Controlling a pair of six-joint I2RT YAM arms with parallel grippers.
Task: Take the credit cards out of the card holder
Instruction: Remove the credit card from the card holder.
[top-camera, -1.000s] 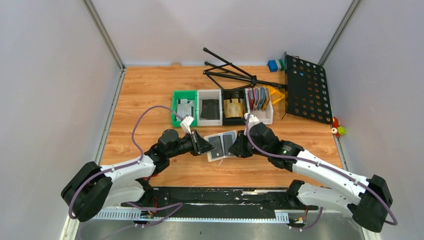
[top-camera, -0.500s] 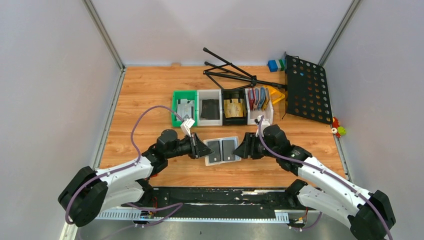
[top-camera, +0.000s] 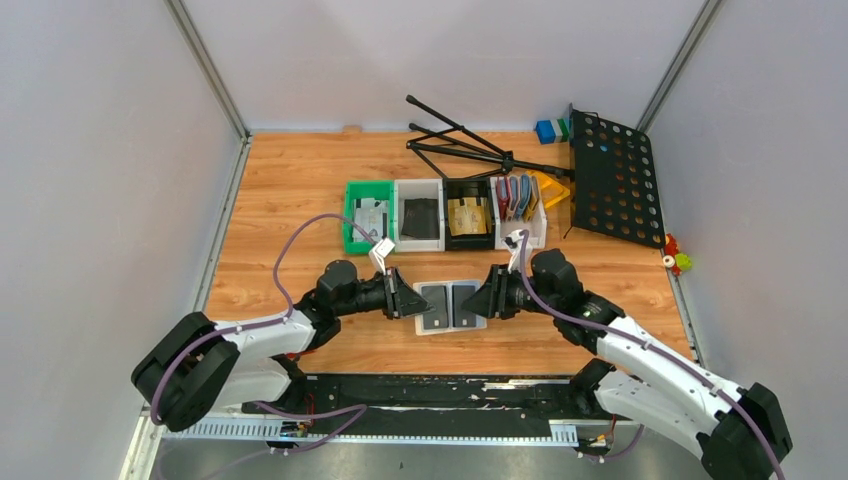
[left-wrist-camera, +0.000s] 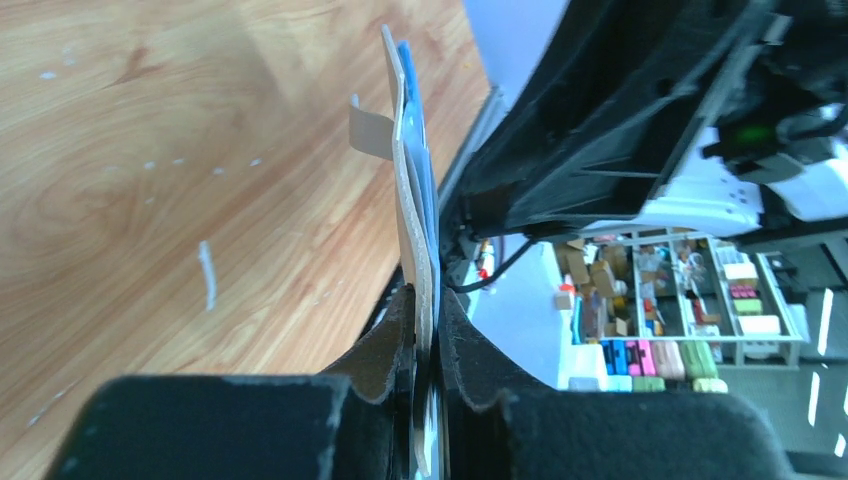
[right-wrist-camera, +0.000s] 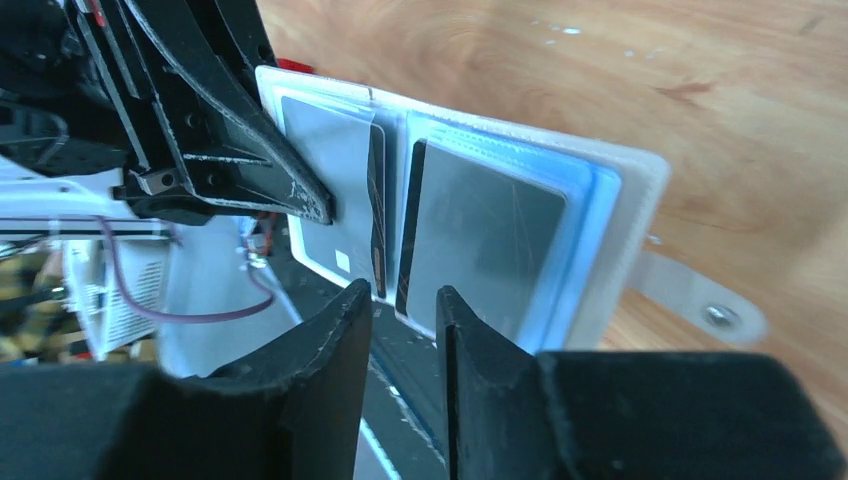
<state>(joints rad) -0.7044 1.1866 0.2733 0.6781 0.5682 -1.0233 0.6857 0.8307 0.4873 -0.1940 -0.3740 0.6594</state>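
Both arms reach low and forward over the wooden table (top-camera: 290, 180), forearms angled inward so the two wrists face each other across the card holder (top-camera: 448, 306). The pale holder is held open above the middle of the table, at 6 o'clock from a row of four bins (top-camera: 419, 215).

The left gripper (top-camera: 415, 300) meets the holder at its 9 o'clock edge. The left wrist view shows the holder edge-on, with both dark fingers (left-wrist-camera: 385, 350) pressed tight against its two faces. The right gripper (top-camera: 478, 300) sits at the holder's 3 o'clock edge. Its fingers (right-wrist-camera: 340, 340) stand apart with a narrow gap between them, and nothing is seen pinched there.

From the right wrist, two dark grey credit cards (right-wrist-camera: 480, 230) show in the clear pockets, one on each half, their inner edges close to the centre fold. The closing tab (right-wrist-camera: 700, 310) juts out at the holder's 4 o'clock. The holder is held clear of the wood.

The rightmost bin holds upright wallets (top-camera: 516, 196), red, blue and grey. A black perforated music stand (top-camera: 615, 178) lies at 2 o'clock from the holder, its folded legs (top-camera: 460, 145) stretched behind the bins, well apart from both arms.
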